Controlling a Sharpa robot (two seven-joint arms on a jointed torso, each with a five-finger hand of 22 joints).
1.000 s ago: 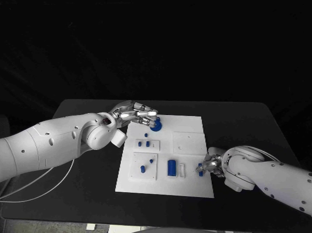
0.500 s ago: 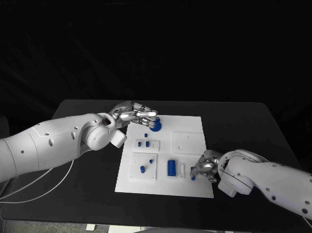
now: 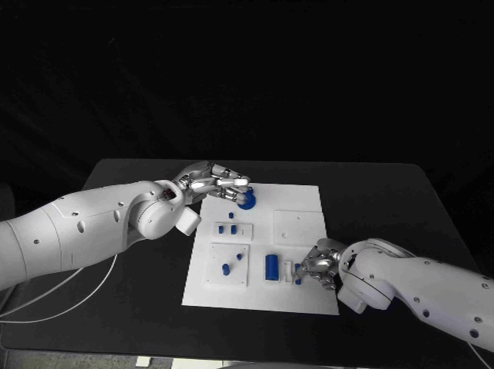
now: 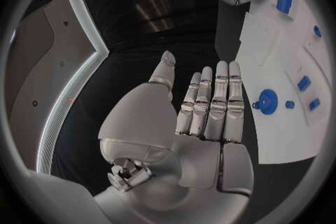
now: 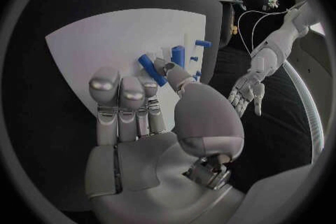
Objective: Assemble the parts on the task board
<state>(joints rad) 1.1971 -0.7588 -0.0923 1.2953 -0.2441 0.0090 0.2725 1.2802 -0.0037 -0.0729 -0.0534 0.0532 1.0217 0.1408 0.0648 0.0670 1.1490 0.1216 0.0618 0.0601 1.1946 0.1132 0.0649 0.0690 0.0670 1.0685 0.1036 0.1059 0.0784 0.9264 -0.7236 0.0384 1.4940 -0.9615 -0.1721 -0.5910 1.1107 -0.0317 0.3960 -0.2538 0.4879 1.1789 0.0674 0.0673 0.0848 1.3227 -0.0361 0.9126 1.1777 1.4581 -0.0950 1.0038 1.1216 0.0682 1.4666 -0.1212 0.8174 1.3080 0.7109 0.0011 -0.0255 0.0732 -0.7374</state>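
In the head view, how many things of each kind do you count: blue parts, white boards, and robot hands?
Round blue part: 1
Long blue cylinder: 1
Small blue parts: 6, one of them held by the right hand
Task board: 1
Hands: 2, the right hand and the left hand
Total: 11

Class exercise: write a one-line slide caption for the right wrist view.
Right hand pinches a small blue part over the white task board; left hand open beyond.
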